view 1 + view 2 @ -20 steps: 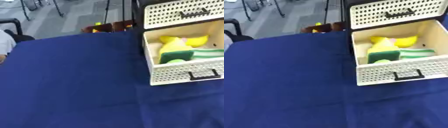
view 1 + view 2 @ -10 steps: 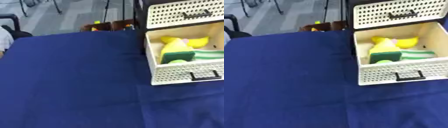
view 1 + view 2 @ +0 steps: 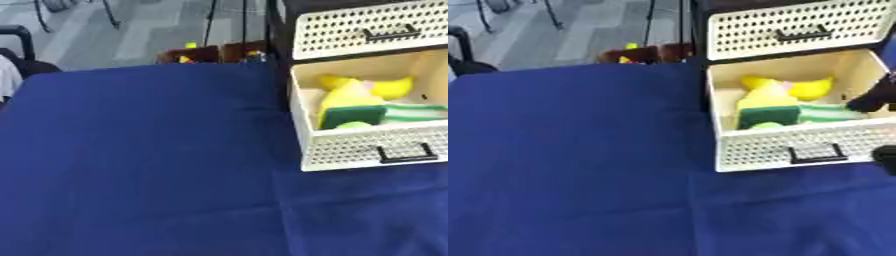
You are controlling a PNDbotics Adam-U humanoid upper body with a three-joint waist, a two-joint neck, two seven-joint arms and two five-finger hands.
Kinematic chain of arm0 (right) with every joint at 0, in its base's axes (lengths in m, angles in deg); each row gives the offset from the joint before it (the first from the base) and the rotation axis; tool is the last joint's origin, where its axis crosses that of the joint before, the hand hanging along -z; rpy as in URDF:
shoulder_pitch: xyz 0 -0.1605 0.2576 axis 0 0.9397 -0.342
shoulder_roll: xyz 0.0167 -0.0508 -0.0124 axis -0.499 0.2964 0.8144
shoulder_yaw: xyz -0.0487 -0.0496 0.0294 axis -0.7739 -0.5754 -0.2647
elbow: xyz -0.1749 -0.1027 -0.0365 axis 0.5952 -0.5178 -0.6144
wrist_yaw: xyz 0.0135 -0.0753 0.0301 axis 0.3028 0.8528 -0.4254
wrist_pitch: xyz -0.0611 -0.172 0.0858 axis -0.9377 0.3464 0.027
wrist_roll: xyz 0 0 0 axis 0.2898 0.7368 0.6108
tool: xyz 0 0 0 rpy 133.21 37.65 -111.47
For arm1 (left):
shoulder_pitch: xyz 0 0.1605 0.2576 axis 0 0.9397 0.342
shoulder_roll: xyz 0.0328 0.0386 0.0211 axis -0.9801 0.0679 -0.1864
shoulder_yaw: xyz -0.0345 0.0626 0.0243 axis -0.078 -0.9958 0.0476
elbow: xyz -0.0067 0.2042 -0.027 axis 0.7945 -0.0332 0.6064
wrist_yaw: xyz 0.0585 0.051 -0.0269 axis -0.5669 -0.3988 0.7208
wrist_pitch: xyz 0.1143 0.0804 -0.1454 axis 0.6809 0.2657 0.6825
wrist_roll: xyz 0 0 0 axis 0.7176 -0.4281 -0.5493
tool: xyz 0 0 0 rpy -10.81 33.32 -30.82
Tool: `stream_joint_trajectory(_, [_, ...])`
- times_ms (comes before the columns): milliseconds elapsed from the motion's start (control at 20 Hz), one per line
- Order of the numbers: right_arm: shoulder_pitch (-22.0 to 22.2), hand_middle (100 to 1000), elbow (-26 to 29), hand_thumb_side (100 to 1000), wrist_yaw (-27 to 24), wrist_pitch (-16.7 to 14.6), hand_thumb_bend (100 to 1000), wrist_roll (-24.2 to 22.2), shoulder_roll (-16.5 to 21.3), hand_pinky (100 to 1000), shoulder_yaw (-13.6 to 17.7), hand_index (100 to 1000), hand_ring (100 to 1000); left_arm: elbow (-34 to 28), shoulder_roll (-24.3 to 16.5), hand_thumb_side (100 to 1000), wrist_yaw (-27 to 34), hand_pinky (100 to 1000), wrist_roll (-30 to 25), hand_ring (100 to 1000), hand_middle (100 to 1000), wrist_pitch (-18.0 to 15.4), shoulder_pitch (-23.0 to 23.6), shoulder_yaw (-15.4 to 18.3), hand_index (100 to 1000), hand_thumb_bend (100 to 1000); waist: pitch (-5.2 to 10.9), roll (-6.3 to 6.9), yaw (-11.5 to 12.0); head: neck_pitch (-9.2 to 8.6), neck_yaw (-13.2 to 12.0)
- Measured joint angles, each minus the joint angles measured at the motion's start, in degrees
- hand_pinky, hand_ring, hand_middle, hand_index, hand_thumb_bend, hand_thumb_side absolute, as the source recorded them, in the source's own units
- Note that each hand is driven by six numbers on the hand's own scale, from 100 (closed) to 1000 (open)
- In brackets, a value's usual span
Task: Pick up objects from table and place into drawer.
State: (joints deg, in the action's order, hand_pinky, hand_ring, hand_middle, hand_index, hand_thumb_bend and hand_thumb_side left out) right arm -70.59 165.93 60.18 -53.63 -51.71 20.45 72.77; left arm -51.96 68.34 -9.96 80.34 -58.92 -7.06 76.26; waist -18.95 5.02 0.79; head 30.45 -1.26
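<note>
Where drawer [image 3: 780, 145] stands open, sponge [image 3: 767, 113] inside — banana [image 3: 794, 87] behind

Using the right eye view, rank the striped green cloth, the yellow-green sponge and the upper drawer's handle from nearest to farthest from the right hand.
From the right hand at the right edge:
1. Striped green cloth, beside the hand in the open drawer.
2. Yellow-green sponge, drawer's left side.
3. Upper drawer's handle, above, on the closed drawer.

**Drawer count: two drawers, a handful of items**

Two cream perforated drawers on show: one shut upper drawer [image 3: 789, 30], one open lower drawer [image 3: 798, 145]. Inside the open one: one yellow banana-shaped piece [image 3: 798, 87], one yellow-and-green sponge [image 3: 767, 110], one green striped cloth [image 3: 824, 112]. One blue tablecloth [image 3: 140, 165] underneath.
</note>
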Motion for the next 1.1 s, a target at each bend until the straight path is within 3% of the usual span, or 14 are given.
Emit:
stream_joint_trajectory(300, [0.0,617,0.0,944,-1.15,-1.63,319,-13.99,2.15,412,-3.17,794,590,0.0,0.85,950,0.0,433,-0.75,579,614,0.6,0.41,0.0,762,242,0.01,-0.52,0.4,-0.12,1.19])
stream_joint_trajectory(500, [-0.18,619,0.0,937,-3.53,-1.51,312,-20.79,2.93,406,-4.04,797,593,0.0,0.94,953,0.01,433,-1.21,579,613,0.79,0.7,-0.01,762,239,0.07,-0.9,0.58,-0.22,2.83])
stream_joint_trajectory(700, [-0.67,622,0.01,923,-5.3,-1.13,309,-24.12,3.19,397,-4.07,804,600,0.0,1.26,961,0.03,430,-1.42,578,612,0.95,0.84,-0.01,759,234,0.2,-0.92,0.59,-0.37,3.69])
stream_joint_trajectory(800, [-0.99,639,0.01,931,-5.73,-0.75,290,-25.26,3.2,401,-4.56,808,614,0.0,1.64,960,0.09,430,-1.62,579,612,1.17,1.05,-0.02,757,234,0.2,-1.04,0.76,-0.48,5.32])
stream_joint_trajectory(1100, [-1.55,657,0.01,984,-6.94,3.0,215,-28.8,3.1,413,-7.64,822,633,0.0,2.7,961,0.32,427,-2.32,579,611,1.88,1.45,-0.04,756,229,0.04,-1.23,1.51,-1.17,8.24])
